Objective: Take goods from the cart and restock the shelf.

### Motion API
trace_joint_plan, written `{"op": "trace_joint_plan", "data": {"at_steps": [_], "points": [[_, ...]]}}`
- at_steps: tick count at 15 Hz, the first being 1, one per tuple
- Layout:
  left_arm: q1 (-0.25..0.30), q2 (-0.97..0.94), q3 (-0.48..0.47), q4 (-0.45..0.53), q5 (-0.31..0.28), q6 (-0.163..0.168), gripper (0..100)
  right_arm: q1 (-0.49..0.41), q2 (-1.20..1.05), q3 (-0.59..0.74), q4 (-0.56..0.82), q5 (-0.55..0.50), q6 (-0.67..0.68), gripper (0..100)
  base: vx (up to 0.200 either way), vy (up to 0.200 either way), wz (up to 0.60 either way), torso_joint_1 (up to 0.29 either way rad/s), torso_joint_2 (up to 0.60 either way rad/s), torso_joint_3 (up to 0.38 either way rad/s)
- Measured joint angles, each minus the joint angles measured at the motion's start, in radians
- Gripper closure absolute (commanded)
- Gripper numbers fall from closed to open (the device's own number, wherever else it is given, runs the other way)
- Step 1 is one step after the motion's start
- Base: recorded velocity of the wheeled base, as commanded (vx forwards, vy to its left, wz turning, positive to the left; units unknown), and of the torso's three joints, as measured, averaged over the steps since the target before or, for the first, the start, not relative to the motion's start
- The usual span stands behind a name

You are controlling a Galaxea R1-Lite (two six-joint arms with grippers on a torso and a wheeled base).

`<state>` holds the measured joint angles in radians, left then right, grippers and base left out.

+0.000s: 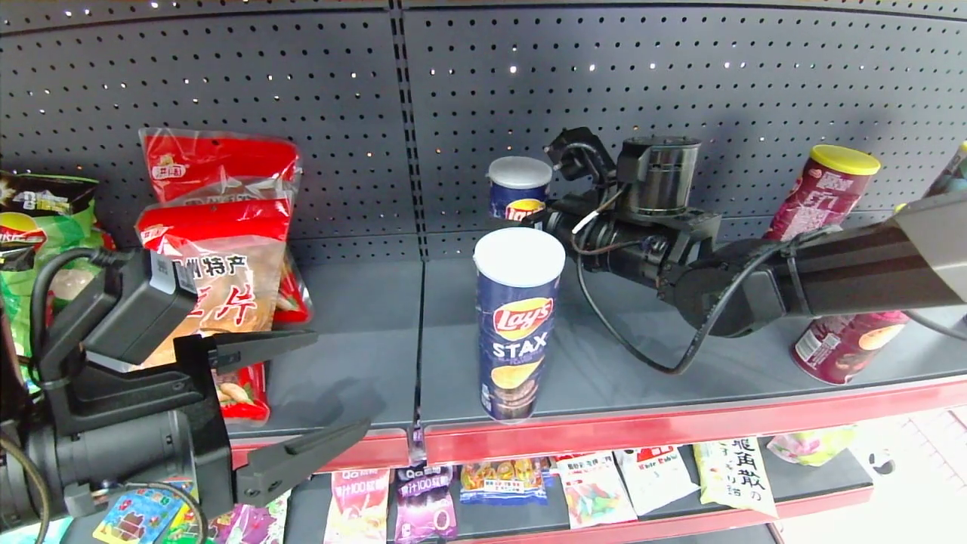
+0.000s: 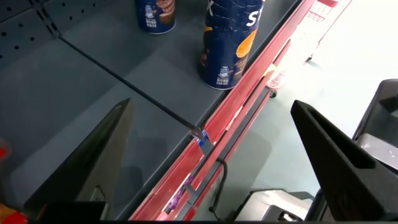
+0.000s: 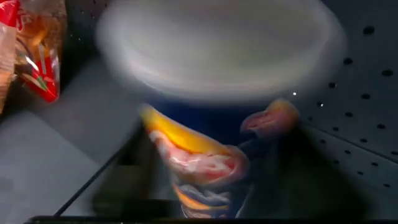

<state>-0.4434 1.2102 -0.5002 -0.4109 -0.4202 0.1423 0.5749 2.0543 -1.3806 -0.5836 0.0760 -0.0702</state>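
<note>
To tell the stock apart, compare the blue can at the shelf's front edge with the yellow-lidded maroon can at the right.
The blue can has a white lid; the maroon can has a yellow one. The blue can is dark blue, the maroon can deep red-purple. The blue can stands at the red front edge; the maroon can stands farther back. Both are tall tubes on the same shelf.
</note>
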Motion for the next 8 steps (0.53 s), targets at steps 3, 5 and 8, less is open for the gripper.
{"op": "trace_joint_plan", "data": {"at_steps": [3,5,8], "points": [[0.000,0.001,0.006,0.000,0.000,0.000,0,0.021,-0.010,0.007,0.000,-0.040,0.059,0,0.000,0.000,0.00,0.000,0.00,0.000],[0.000,0.003,0.008,0.000,0.002,0.000,0,0.029,-0.032,0.040,-0.001,-0.051,0.062,0,0.000,0.000,0.00,0.000,0.00,0.000],[0.001,0.013,0.008,0.000,0.011,0.002,0,0.029,-0.093,0.145,-0.004,-0.087,0.063,0,0.000,0.000,0.00,0.000,0.00,0.000]]}}
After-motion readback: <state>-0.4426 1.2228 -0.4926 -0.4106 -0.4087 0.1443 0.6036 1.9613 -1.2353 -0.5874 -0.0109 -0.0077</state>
